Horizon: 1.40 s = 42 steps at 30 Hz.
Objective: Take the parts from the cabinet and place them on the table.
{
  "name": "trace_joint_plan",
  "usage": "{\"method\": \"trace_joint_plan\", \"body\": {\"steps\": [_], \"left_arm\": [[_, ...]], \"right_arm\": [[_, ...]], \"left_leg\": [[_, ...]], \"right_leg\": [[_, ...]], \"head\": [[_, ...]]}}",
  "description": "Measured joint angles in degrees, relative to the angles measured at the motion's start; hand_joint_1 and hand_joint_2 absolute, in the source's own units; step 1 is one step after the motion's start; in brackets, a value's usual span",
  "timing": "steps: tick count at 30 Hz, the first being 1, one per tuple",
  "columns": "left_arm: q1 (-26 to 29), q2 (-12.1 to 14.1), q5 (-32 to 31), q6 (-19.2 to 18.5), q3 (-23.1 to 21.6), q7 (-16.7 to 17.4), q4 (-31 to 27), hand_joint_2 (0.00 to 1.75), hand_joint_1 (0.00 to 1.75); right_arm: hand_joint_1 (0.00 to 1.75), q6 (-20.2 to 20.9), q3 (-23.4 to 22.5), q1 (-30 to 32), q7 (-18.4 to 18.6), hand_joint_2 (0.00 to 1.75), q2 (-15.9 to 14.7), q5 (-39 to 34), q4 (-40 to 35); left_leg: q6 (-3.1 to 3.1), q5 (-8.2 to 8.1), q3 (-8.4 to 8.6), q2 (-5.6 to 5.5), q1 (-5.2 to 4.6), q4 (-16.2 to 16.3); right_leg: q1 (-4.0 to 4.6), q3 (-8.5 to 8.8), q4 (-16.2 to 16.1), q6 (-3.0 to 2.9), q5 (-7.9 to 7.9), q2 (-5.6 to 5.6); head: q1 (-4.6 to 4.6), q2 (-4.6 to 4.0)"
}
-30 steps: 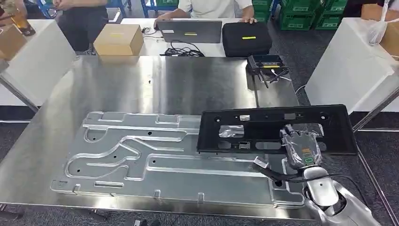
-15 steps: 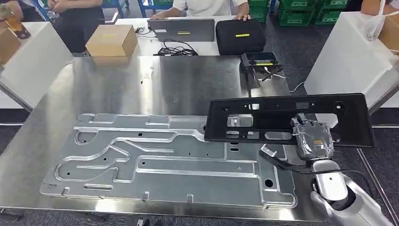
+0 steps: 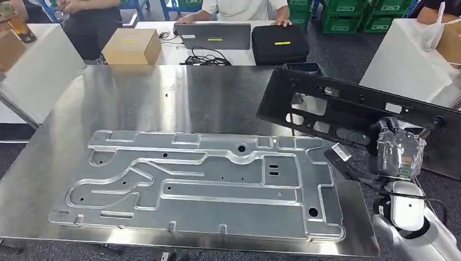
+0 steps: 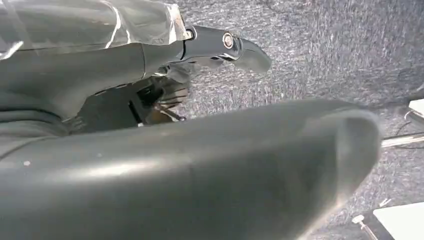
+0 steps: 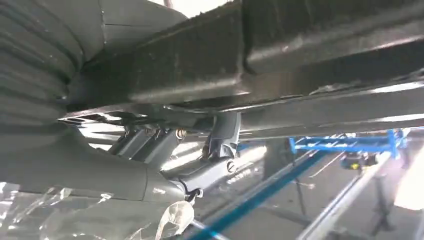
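Tabletop [image 3: 163,98] of polished steel carries a large embossed aluminium plate [image 3: 201,182], lying flat across its near half. At about 3 o'clock from the plate, the right hand [image 3: 400,155], wrapped in clear film, grips the near edge of a long black plastic panel [image 3: 348,111]. The panel is tilted, its far-left end pointing toward 10 o'clock and raised off the steel. The right wrist view adds what the head view hides: the dark fingers [image 5: 225,135] hook under the panel's [image 5: 300,45] lip, with blue framing visible beyond. The left wrist view shows the left hand [image 4: 150,55] hanging over grey carpet [image 4: 325,45], a finger extended and nothing seen in it, though I cannot tell how the rest of the fingers lie. At 12 o'clock, past the steel, stand a cardboard box [image 3: 132,45], a laptop [image 3: 215,35] and a black case [image 3: 280,43], with people behind. Half a second ago the panel lay level and square to the table edge; now it is swung clockwise and lifted clear of the plate's right end.
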Motion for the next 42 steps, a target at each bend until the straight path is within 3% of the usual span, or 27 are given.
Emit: {"method": "trace_joint_plan", "body": {"steps": [1, 3, 6, 7, 10, 11, 12, 14, 15, 16, 17, 18, 20, 21, 22, 23, 25, 27, 29, 31, 32, 34, 37, 38, 39, 41, 42], "left_arm": [[-0.02, 0.42, -0.04, 0.02, 0.00, 0.19, 0.02, 0.00, 0.00], [-0.16, 0.20, -0.33, -0.07, -0.02, 0.24, -0.02, 0.00, 0.00], [-0.14, 0.46, -0.68, -0.09, -0.04, 0.48, -0.02, 0.00, 0.00], [-0.16, 0.44, -0.81, -0.09, -0.04, 0.77, -0.04, 0.00, 0.00], [-0.22, 0.42, -1.33, -0.11, -0.04, 0.87, -0.07, 0.00, 0.00], [-0.23, 0.40, -1.42, -0.09, -0.07, 0.92, -0.09, 0.00, 0.00], [-0.25, 0.40, -1.42, -0.09, -0.11, 0.94, -0.11, 0.00, 0.00], [-0.35, 0.42, -1.44, -0.11, -0.13, 0.96, -0.13, 0.00, 0.00], [-0.45, 0.42, -1.49, -0.11, -0.13, 0.96, -0.13, 0.00, 0.00], [-0.64, 0.68, -1.62, -0.13, -0.13, 0.96, -0.13, 0.00, 0.00], [-0.81, 1.51, -1.70, -0.13, -0.17, 1.16, -0.13, 0.00, 0.00], [-1.09, 1.11, -1.94, -0.15, -0.22, 1.25, -0.33, 0.00, 0.00], [-1.55, 1.49, -2.17, 0.00, -0.26, 1.38, -0.33, 0.00, 0.00], [-1.78, 1.51, -2.32, 0.04, -0.28, 1.46, -0.33, 0.00, 0.00], [-1.82, 1.51, -2.40, 0.04, -0.31, 1.51, -0.37, 0.00, 0.00], [-2.03, 1.49, -2.42, 0.02, -0.33, 1.60, -0.44, 0.00, 0.00], [-2.27, 1.38, -2.40, 0.02, -0.35, 1.77, -0.48, 0.00, 0.00], [-2.37, 1.36, -2.25, 0.04, -0.44, 2.01, -0.48, 0.00, 0.00], [-2.38, 1.27, -1.92, 0.00, -0.46, 2.21, -0.48, 0.00, 0.00], [-2.28, 1.25, -1.73, -0.17, -0.46, 2.36, -0.46, 0.00, 0.00], [-2.25, 1.53, -1.51, -0.28, -0.46, 2.76, -0.44, 0.00, 0.00], [-2.32, 1.18, -1.22, -0.74, -0.52, 4.42, -0.48, 0.00, 0.00], [-2.32, 1.07, -1.16, -1.07, -0.55, 6.69, -0.46, 0.00, 0.00], [-2.28, 0.77, -1.16, -1.27, -0.57, 6.86, -0.48, 0.00, 0.00], [-2.25, 0.61, -1.05, -1.40, -0.59, 6.93, -0.46, 0.00, 0.00], [-2.27, 0.22, -0.85, -1.57, -0.59, 6.95, -0.48, 0.00, 0.00], [-2.26, 0.02, -0.65, -1.64, -0.59, 6.95, -0.48, 0.00, 0.00]], "right_arm": [[1.75, -0.95, -0.29, 0.79, 0.15, 1.75, 0.11, -0.18, 0.07], [1.75, -2.91, -0.94, 0.62, -0.02, 1.75, 0.11, -0.81, -0.04], [1.75, -7.78, -1.56, 2.43, -0.55, 1.75, 1.09, -2.64, 0.33], [1.75, -9.17, -1.86, 2.68, -0.90, 1.75, 1.09, -3.81, 0.42], [1.75, -12.05, -2.80, 3.19, -3.19, 1.75, 2.03, -8.43, 0.74], [1.75, -12.07, -2.80, 3.31, -4.15, 1.75, 2.36, -9.14, 0.92], [1.75, -11.91, -2.78, 3.48, -5.10, 1.75, 2.84, -9.31, 1.12], [1.75, -11.26, -2.47, 3.56, -6.65, 1.75, 3.91, -9.00, 1.55], [1.75, -10.29, -2.23, 3.42, -7.41, 1.75, 4.29, -8.83, 1.64], [1.75, -9.09, -2.01, 3.37, -8.24, 1.75, 4.68, -8.50, 1.73], [1.75, -7.79, -1.49, 3.25, -9.33, 1.75, 5.48, -7.98, 1.97], [1.75, -6.91, -0.94, 3.00, -9.99, 1.75, 5.62, -7.56, 2.14], [1.75, -5.49, 0.35, 2.84, -10.84, 1.75, 6.95, -6.93, 2.56], [1.75, -5.14, 0.76, 2.78, -11.21, 1.75, 7.28, -6.78, 2.56], [1.75, -4.94, 1.09, 2.98, -11.43, 1.75, 7.54, -6.53, 2.65], [1.75, -4.81, 1.66, 2.80, -11.59, 1.75, 8.02, -6.43, 2.80], [1.75, -4.77, 2.27, 2.41, -11.61, 1.75, 8.17, -6.43, 3.06], [1.75, -4.64, 3.08, 2.40, -12.02, 1.75, 8.81, -6.47, 3.32], [1.75, -4.64, 3.82, 2.39, -12.68, 1.75, 9.40, -8.36, 3.48], [1.75, -4.88, 4.28, 2.38, -13.22, 1.75, 10.20, -11.84, 3.48], [1.75, -5.14, 4.52, 2.45, -13.31, 1.75, 10.58, -13.23, 3.56], [1.75, -5.80, 4.78, 2.44, -13.66, 1.75, 11.19, -15.68, 3.15], [1.75, -5.80, 5.35, 2.50, -14.23, 1.75, 12.50, -16.81, 3.11], [1.75, -5.75, 5.42, 2.46, -14.25, 1.75, 12.55, -17.05, 3.11], [1.75, -5.75, 5.44, 2.33, -14.25, 1.75, 12.63, -17.27, 3.06], [1.75, -5.66, 5.51, 2.28, -14.25, 1.75, 13.07, -17.36, 2.84], [1.75, -5.62, 5.59, 2.29, -14.25, 1.75, 13.09, -17.44, 2.82]], "left_leg": [[-0.74, -0.41, -0.58, -0.09, -0.35, 0.64], [-0.80, -1.00, -1.39, -0.22, -0.79, 2.17], [-1.22, -1.14, -1.61, -0.39, -0.51, 2.17], [-1.48, -2.48, -2.27, -0.33, -0.45, 3.80], [-2.07, -8.85, -8.01, -0.29, -0.20, 16.77], [-1.93, -9.85, -9.59, -0.30, -0.20, 20.10], [-1.55, -9.63, -10.26, -0.31, -0.25, 21.14], [0.23, -6.00, -7.62, -0.36, -1.10, 15.04], [1.60, -3.75, -5.13, -0.36, -1.92, 9.78], [3.80, -1.92, -2.53, -0.94, -3.11, 4.60], [5.52, -1.55, -1.08, -0.61, -4.72, 1.52], [5.55, -1.14, -0.96, -0.34, -4.47, 0.93], [5.10, -0.65, -0.92, -0.43, -4.87, 0.18], [5.62, 0.22, -0.18, -0.41, -4.83, -1.59], [5.25, 1.88, 1.36, -0.29, -4.05, -4.15], [5.21, 2.42, 1.71, -0.42, -3.85, -5.12], [4.79, 2.96, 1.58, -0.44, -2.99, -5.20], [4.22, 2.94, 1.38, -0.48, -2.30, -5.04], [2.71, 2.51, 0.96, -0.52, -1.21, -4.10], [0.73, 1.03, -0.49, -0.55, -0.13, -0.90], [-0.32, 0.16, -1.58, -0.63, -0.72, 0.69], [-0.62, -0.74, -2.47, -0.57, -0.38, 2.33], [-1.00, -1.36, -2.73, -0.59, -0.13, 3.05], [-1.31, -3.09, -3.60, -0.57, -0.22, 5.20], [-1.64, -5.55, -5.29, -0.56, 0.05, 9.15], [-2.26, -9.59, -9.06, -0.49, 0.85, 17.98], [-2.39, -10.21, -10.00, -0.48, 1.02, 20.41]], "right_leg": [[0.06, -0.69, 1.32, 0.57, -1.78, 0.59], [-0.27, -1.02, 1.01, -1.73, -1.48, 0.90], [-0.35, -1.63, 1.39, -2.29, -1.46, 0.67], [-0.30, -1.71, 1.36, -2.86, -1.33, 0.79], [-0.04, -1.96, 1.26, -3.26, -1.12, 0.50], [0.26, -2.00, 1.26, -3.31, -1.09, 0.48], [0.63, -2.00, 1.25, -3.32, -1.09, 0.49], [1.66, -1.96, 1.19, -3.37, -1.04, 0.60], [2.19, -1.90, 1.04, -3.49, -0.96, 0.42], [2.05, -1.78, 0.71, -3.87, -0.72, 0.48], [2.20, -1.61, 0.50, -3.75, -0.59, 0.01], [2.17, -1.53, -0.11, -3.78, -0.41, 0.64], [1.73, -1.55, -0.61, -3.45, 0.10, -0.17], [1.85, -1.06, -1.45, -3.28, 0.53, -0.20], [1.96, -1.15, -0.79, -3.59, 0.35, -0.22], [2.16, -1.95, 0.76, -3.25, -1.10, 0.05], [1.92, -5.52, 8.73, -2.39, -5.53, 0.36], [1.18, -8.21, 14.34, -1.15, -7.14, 0.29], [0.33, -5.95, 10.00, 0.34, -4.07, 0.14], [-0.92, -0.46, -0.30, 2.29, 0.02, -0.54], [-0.30, -1.76, 1.63, 2.42, -1.18, -0.38], [-0.41, -2.37, 1.91, -1.25, -1.25, 0.04], [-0.90, -2.68, 1.95, -2.56, -0.84, 0.28], [-0.79, -2.80, 1.85, -3.16, -0.63, 0.47], [-0.88, -2.95, 1.82, -3.80, -0.47, 0.38], [-0.86, -3.28, 1.81, -3.83, -0.38, 0.27], [-0.79, -3.30, 1.81, -3.78, -0.33, 0.26]], "head": [[0.02, 0.00], [0.00, 0.00], [-0.04, 0.00], [-0.09, 0.00], [-0.09, 0.00], [-0.09, 0.00], [-0.11, 0.00], [-0.09, 0.00], [-0.09, 0.00], [-0.09, 0.00], [0.09, 0.00], [0.00, 0.00], [-0.04, 0.00], [-0.02, 0.00], [-0.04, 0.00], [-0.04, 0.00], [0.00, 0.00], [0.02, 0.00], [0.02, 0.00], [0.05, 0.00], [0.13, 0.00], [0.26, 0.00], [0.07, 0.00], [0.00, 0.00], [0.02, 0.00], [0.02, 0.00], [0.00, 0.00]]}}
